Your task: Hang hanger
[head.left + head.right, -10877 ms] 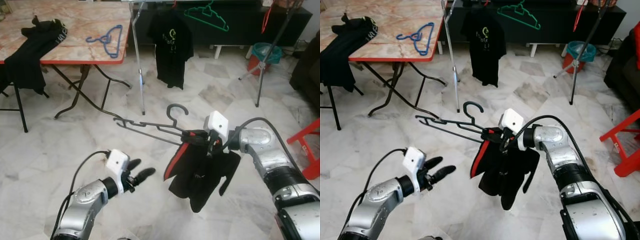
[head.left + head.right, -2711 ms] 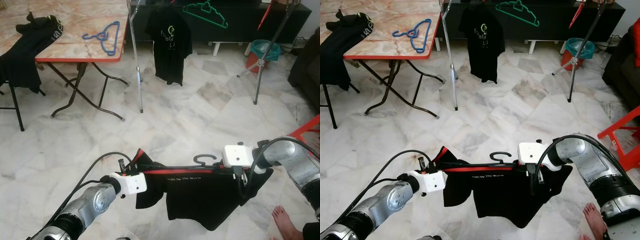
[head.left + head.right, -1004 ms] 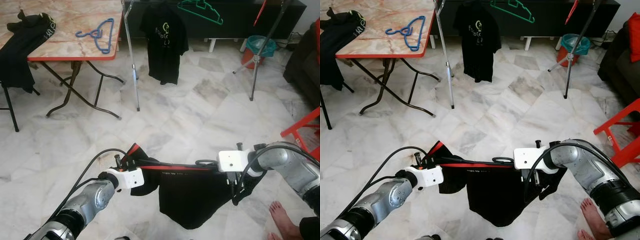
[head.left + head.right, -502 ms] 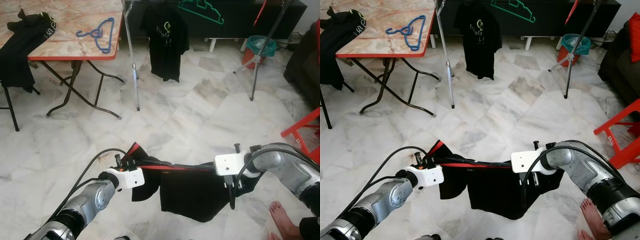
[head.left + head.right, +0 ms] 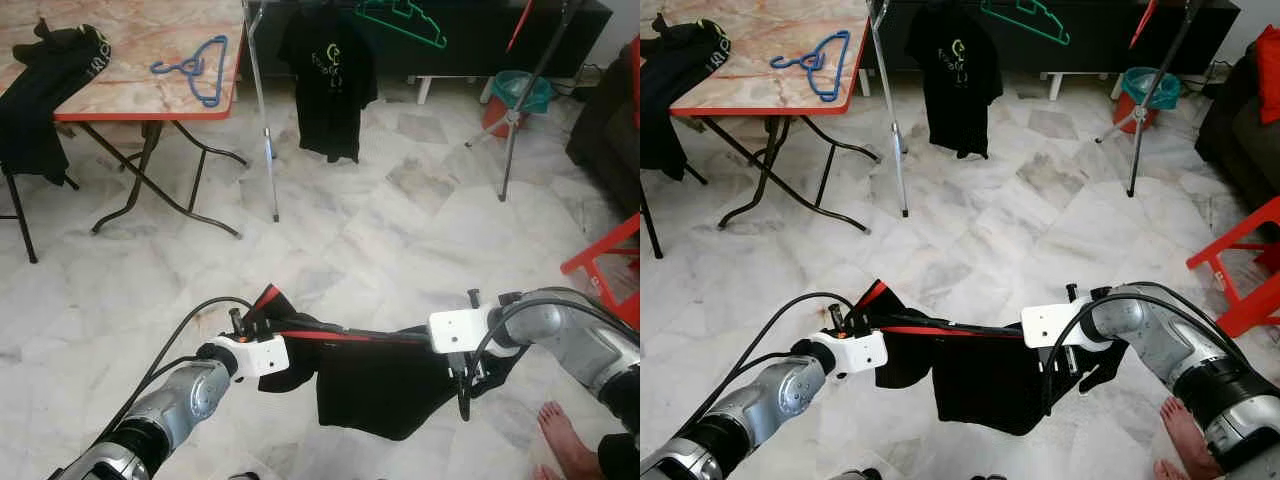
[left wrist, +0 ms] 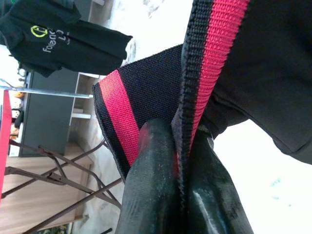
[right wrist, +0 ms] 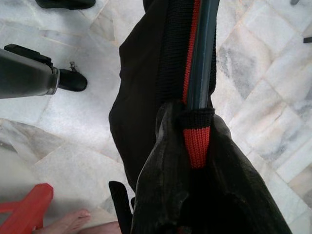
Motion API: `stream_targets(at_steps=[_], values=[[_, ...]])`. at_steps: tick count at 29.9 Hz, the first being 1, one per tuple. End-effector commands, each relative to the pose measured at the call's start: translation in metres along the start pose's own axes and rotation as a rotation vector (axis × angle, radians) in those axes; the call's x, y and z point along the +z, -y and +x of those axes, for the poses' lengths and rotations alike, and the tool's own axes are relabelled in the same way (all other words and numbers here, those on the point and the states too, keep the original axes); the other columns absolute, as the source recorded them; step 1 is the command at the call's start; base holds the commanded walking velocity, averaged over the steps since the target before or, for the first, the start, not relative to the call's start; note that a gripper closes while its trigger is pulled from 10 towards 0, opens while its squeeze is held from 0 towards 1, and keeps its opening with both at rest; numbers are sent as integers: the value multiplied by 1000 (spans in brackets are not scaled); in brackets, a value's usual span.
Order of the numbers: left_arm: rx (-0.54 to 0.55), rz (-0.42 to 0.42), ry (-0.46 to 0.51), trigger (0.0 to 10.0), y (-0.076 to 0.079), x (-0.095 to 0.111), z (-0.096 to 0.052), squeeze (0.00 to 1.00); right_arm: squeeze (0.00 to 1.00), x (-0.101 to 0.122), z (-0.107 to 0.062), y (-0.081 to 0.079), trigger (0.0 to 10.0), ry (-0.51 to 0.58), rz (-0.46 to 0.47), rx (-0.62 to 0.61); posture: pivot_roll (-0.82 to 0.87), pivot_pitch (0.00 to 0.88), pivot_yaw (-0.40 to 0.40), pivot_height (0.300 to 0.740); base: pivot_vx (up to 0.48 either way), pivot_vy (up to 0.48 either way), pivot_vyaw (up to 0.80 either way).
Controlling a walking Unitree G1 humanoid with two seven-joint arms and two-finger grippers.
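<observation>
Fingers [image 6: 161, 195] of the left gripper [image 6: 178, 165] are clenched on the red-trimmed edge of a black shirt [image 5: 375, 385]; those of the right gripper [image 7: 192, 146] grasp the other shoulder of the shirt together with the dark arm of the hanger [image 7: 202, 53] inside it. Garment and hanger are stretched between the two grippers, low in front of the robot above the marble floor [image 5: 400, 230], well apart from the clothes rack [image 5: 262, 120] standing beyond the far right corner of the tabletop [image 5: 150, 60].

Risks, as judged from this pose: the left grip pinches fabric alone, so any slack or pull could let that shoulder slide off the hanger. The hook cannot be made out among the cloth folds, so its heading toward the rail is uncertain and it might miss. A person's bare foot [image 5: 1185, 430] lies just beside the right arm, near any step forward.
</observation>
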State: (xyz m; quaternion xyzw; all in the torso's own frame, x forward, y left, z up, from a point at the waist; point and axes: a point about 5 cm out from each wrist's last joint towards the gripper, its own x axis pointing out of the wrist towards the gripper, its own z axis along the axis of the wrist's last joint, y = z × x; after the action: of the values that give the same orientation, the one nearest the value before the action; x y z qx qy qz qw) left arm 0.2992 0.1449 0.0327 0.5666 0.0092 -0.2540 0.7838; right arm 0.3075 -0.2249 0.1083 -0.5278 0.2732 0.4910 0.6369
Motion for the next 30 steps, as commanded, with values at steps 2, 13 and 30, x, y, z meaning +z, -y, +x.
stream_targets(at_steps=[2, 13, 30], values=[[82, 37, -514, 10000, -25, -107, -54, 0, 0, -91, -34, -37, 0, -434, 219, 130, -9, 144, -54, 740, 0, 0, 0], [82, 37, -514, 10000, -25, -107, -54, 0, 0, -91, -34, -37, 0, -434, 219, 130, -9, 144, -54, 740, 0, 0, 0], [238, -350, 116, 10000, -84, -13, -25, 0, 0, -55, 11, -41, 0, -231, 262, 122, 6, 145, -56, 740, 0, 0, 0]])
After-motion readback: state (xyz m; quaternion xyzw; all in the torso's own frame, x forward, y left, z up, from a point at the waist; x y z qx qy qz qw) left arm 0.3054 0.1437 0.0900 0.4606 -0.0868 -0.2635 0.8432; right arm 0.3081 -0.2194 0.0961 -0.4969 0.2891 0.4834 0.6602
